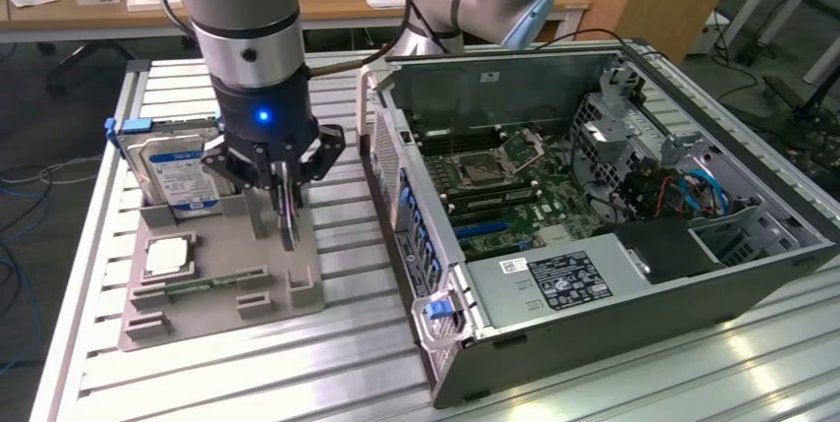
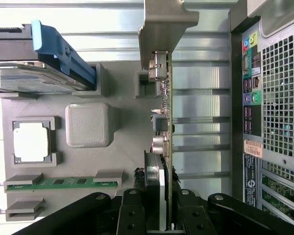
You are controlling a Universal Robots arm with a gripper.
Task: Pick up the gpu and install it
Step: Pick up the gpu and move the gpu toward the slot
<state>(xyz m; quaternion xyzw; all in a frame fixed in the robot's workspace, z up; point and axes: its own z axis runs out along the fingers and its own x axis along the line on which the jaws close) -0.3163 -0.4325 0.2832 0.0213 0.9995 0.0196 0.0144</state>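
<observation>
On the exterior view's left, a hard drive (image 1: 177,171) stands on edge in a grey holder (image 1: 256,289), with a processor chip (image 1: 171,257) and a memory stick (image 1: 197,287) lying nearer in its pockets. Next along, the gripper (image 1: 283,184) pinches the gpu (image 1: 287,223) by its top edge. The card hangs upright and edge-on over the holder, but I can't tell whether it is clear of it. The open computer case (image 1: 656,274) sits to the right, motherboard (image 1: 506,191) exposed.
</observation>
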